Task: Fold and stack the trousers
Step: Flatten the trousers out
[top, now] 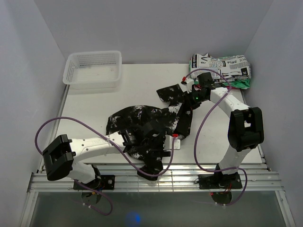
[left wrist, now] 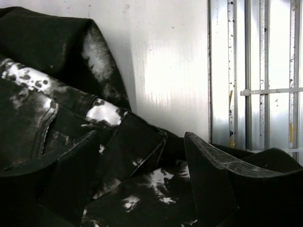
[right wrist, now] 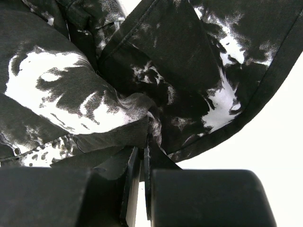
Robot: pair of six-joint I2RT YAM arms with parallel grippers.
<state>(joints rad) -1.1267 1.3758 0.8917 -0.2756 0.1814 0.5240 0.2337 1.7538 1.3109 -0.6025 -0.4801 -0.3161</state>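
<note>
Left claw [left wrist: 142, 151]: released, over trousers [top: 135, 118] at tabletop [top: 94, 104] near edge | Right claw [right wrist: 140, 153]: clenched on trousers fabric

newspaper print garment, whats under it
A green cloth peeks out beneath the newspaper-print garment at its near right edge; anything else below is covered.

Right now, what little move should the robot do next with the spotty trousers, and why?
Probably close the left gripper on the trousers. It is open and grips nothing, with crumpled cloth lying beneath it. The right gripper is shut on a fold, so both could then tug the trousers flat.
</note>
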